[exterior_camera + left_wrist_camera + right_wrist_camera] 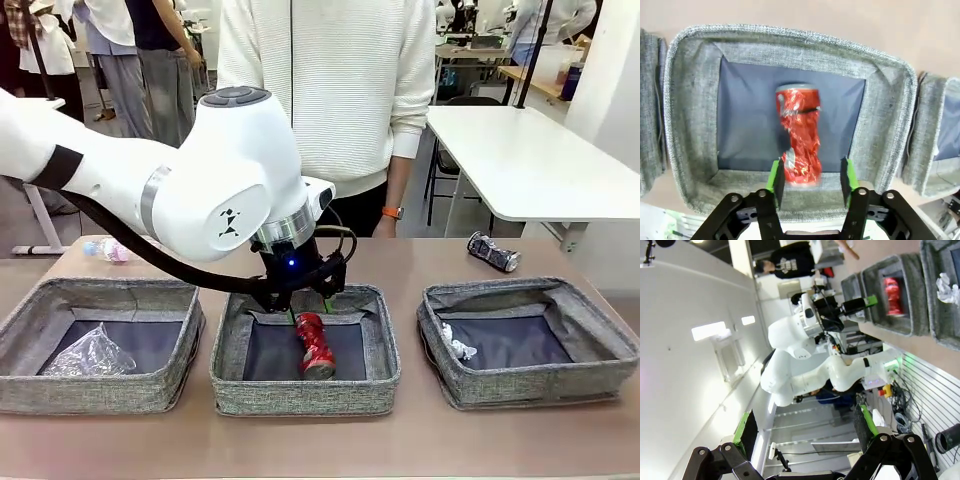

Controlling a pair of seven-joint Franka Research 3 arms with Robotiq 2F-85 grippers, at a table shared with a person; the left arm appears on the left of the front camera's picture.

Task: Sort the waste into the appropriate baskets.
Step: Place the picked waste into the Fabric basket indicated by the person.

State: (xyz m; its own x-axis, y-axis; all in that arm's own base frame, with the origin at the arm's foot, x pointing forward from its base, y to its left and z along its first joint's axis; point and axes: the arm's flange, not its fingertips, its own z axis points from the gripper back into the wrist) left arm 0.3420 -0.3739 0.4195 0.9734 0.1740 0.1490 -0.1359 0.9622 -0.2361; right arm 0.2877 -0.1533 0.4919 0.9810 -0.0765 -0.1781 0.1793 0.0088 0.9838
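We see the L gripper (811, 169) hanging over the middle basket (382, 362), claw spread wide, green pads (776, 176) apart and clamping nothing. The crushed red can (313, 346) sits inside that basket on the dark lining, tilted, its upper end leaning toward the far wall. In the L wrist view its near end shows betw. the two fingers but lower down; we can't tell if it brushes a pad.

R gripper (804, 416) is also wide open, nothing betw. its fingers, aimed sideways across the room w/ the baskets far off.

Left basket (100, 395) holds the clear plastic bag (90, 352), lying crumpled. Right basket (530, 388) holds the crumpled white paper ball (458, 346), near its L wall. The crushed dark-silver can (493, 251) lies on the table (400, 440) behind the right basket. The blue-capped bottle (106, 249) lies behind the left basket, partly hidden by the arm. A person in a white sweater (330, 90) stands at the far side.
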